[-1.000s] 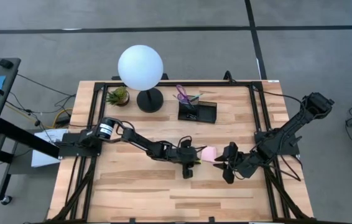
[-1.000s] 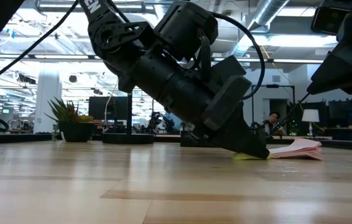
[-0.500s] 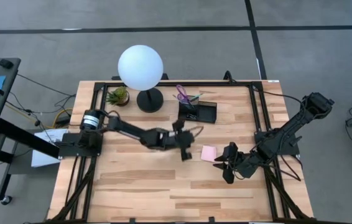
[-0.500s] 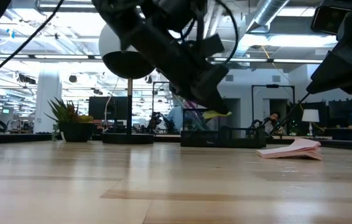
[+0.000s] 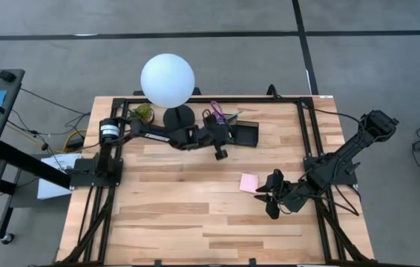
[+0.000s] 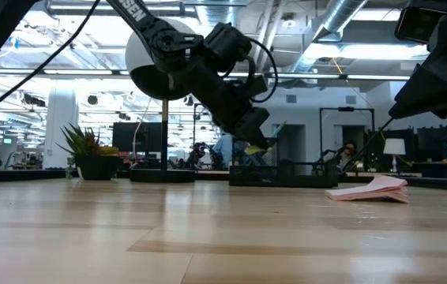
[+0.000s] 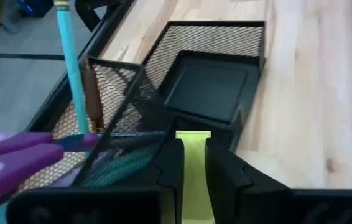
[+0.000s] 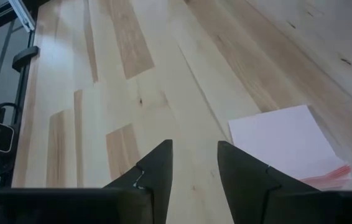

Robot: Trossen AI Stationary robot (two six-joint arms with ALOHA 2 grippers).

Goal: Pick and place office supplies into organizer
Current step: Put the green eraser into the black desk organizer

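Observation:
The black mesh organizer point(image 5: 236, 133) stands near the table's far edge, with purple scissors point(image 7: 14, 155) and a teal pen point(image 7: 70, 68) in its taller compartment. My left gripper point(image 5: 220, 152) hovers just in front of the organizer's low tray point(image 7: 207, 87), shut on a small yellow piece point(image 7: 193, 168). The pink sticky pad point(image 5: 249, 182) lies flat on the wood at centre right. My right gripper point(image 5: 271, 200) waits open beside the pad, touching nothing. My left gripper pinches the yellow piece between its two fingers, which lie along its two long sides point(image 7: 191, 140). The fingers slant down toward the table's right side. The piece is lifted clear of the table point(image 6: 257, 147) and sticks out a little past the fingertips.
A white globe lamp point(image 5: 168, 81) on a black base and a small potted plant point(image 5: 142, 113) stand at the far edge, left of the organizer. Black frame rails run along both sides of the table.
My left gripper has risen from the table beside the pink pad and swung toward the far edge, up to the organizer, carrying the yellow piece clear of the wood. It has tipped closer to level. The pink pad has stayed where it lay.

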